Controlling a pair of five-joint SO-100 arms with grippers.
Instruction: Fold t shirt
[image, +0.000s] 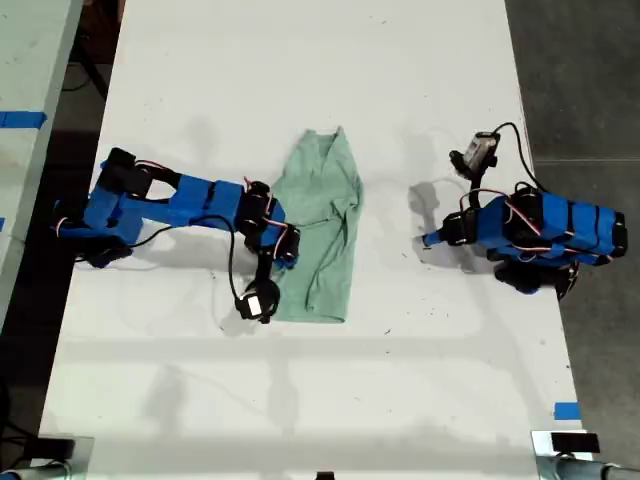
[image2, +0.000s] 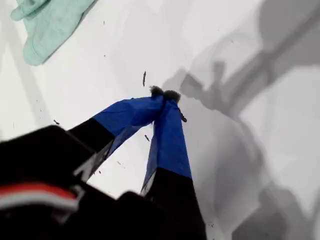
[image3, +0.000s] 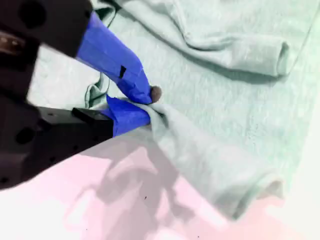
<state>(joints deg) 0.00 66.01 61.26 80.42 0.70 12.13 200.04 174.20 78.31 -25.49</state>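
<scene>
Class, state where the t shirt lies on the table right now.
The t shirt lies near the middle of the white table in the exterior view, between the two arms, its edge pinched by my second gripper.

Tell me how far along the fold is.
Partly done: the t shirt already lies narrowed into a long strip, one side lapped over. In hand: my second hand pinches its edge. My first hand rests shut on the bare table. Remaining: folding it end to end.

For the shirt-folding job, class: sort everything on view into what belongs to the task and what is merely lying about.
Belongs to the job:
- t shirt
- my second gripper, shut on a fold of the t shirt
- my first gripper, shut, over bare table

Lying about:
- white table
- blue tape pieces
</scene>
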